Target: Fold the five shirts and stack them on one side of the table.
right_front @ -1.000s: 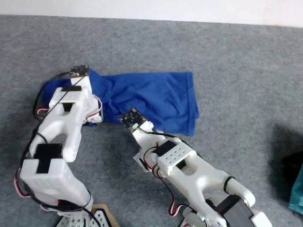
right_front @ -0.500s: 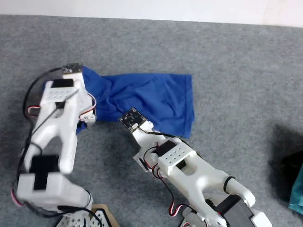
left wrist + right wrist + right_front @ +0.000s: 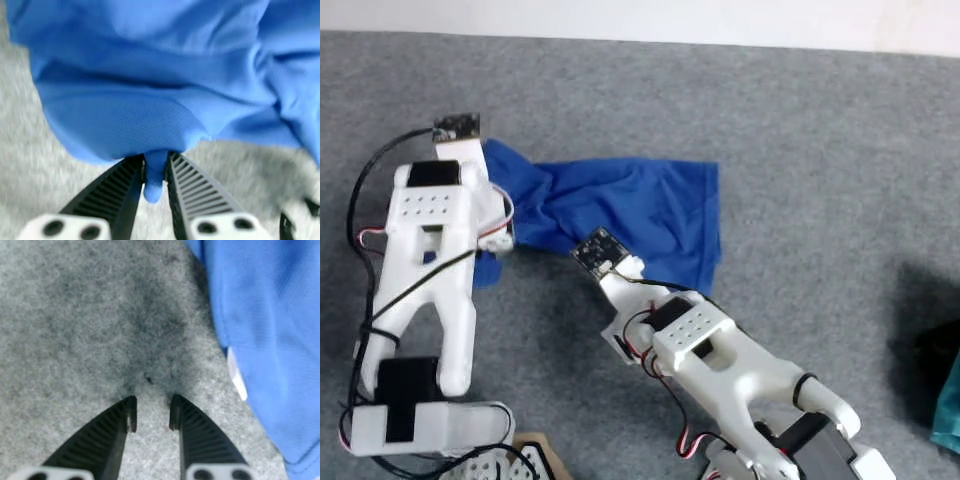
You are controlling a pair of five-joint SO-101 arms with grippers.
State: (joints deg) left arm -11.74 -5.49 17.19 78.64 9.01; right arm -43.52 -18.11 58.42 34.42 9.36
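A blue shirt point(image 3: 630, 210) lies crumpled on the grey felt table point(image 3: 820, 150), a little left of the middle. The left arm point(image 3: 430, 230) stands over the shirt's left end. Its gripper point(image 3: 155, 170) is shut on a small fold of the blue shirt point(image 3: 150, 90), which hangs bunched in front of it. The right arm point(image 3: 690, 340) comes in from the front, its wrist at the shirt's near edge. The right gripper point(image 3: 151, 412) is open a little over bare felt, with nothing between its fingers and the shirt's hem point(image 3: 260, 340) just beside it.
A teal cloth point(image 3: 948, 400) and a dark item point(image 3: 932, 345) sit at the right edge of the table. A tan piece point(image 3: 535, 450) shows by the left arm's base. Bare felt stretches to the right of the shirt and behind it.
The left arm has lifted, dragging the shirt's left end with it. The shirt's right edge has slid left. The right arm has kept still.
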